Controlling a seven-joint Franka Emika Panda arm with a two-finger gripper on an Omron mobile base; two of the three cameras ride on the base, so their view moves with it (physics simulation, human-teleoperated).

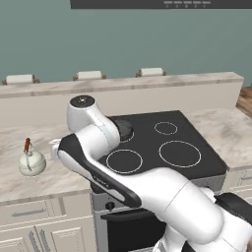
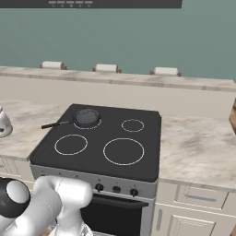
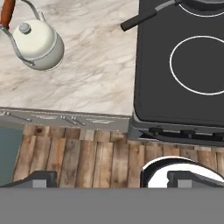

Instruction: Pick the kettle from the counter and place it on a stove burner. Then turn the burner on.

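The cream-white kettle (image 1: pixel 32 162) (image 3: pixel 37 43) stands upright on the beige marble counter (image 1: pixel 59 179) (image 3: pixel 96 65), left of the black cooktop, its wooden handle bar up. At the left edge of the right base view a sliver of the kettle (image 2: pixel 2 123) shows. The middle-sized stove burner (image 1: pixel 124 161) (image 2: pixel 70 144) (image 3: pixel 199 64) is the bare front-left ring. My gripper (image 3: pixel 113 179) is open, fingers wide apart with nothing between them. It looks down from above the counter's front edge and the wooden floor. The kettle lies up and left of it, apart.
A black frying pan (image 2: pixel 86 116) sits on the back-left ring, its handle (image 3: pixel 142 18) reaching out over the counter toward the kettle. The stove knobs (image 2: pixel 116 189) (image 3: pixel 188 132) line the front panel. A raised ledge (image 1: pixel 123 83) runs behind the counter. My arm (image 1: pixel 113 182) crosses the stove's front left.
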